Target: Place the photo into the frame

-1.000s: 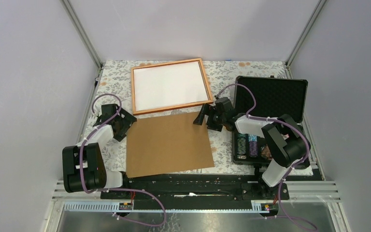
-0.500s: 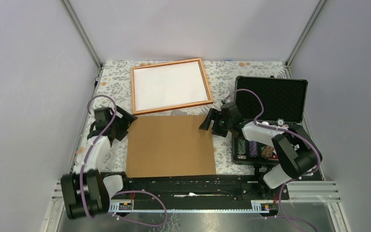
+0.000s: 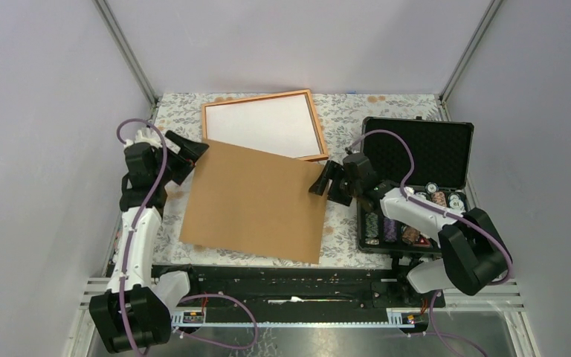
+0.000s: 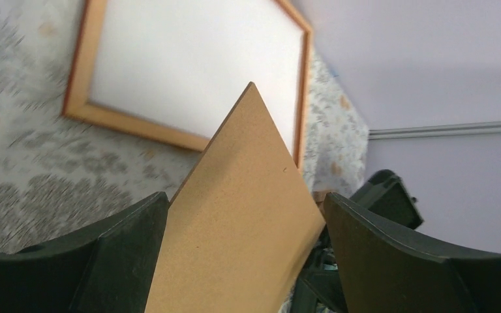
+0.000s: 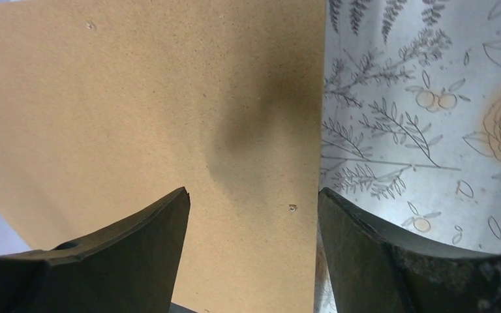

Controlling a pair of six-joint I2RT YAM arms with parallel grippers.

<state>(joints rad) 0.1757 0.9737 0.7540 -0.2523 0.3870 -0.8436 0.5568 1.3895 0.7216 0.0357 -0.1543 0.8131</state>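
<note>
Board work, by the look of it: the photo (image 3: 264, 130) lies white side up inside the frame (image 3: 204, 137) at the far end of the floral cloth (image 3: 346, 111), so the picture itself seems to be in and the backing is what is being dealt with. The brown board (image 3: 253, 201) sits skewed between the two arms, its far edge lapping over the frame's near rail. The left gripper (image 3: 192, 152) is at the board's far-left corner. The right gripper (image 3: 320, 181) is at its right edge, beside the open black case (image 3: 416, 145) of chips (image 3: 390, 227). In both wrist views the fingers (image 4: 124, 241) stand spread with the board running between them. Whether either pair has hold of it or it is only being nudged I can't tell, though from the left wrist its corner seems to rise above the frame. Next, I'd judge, the board wants turning square to the frame, carrying further back, and laying flat inside the rails without catching an edge or shifting the photo beneath.
</note>
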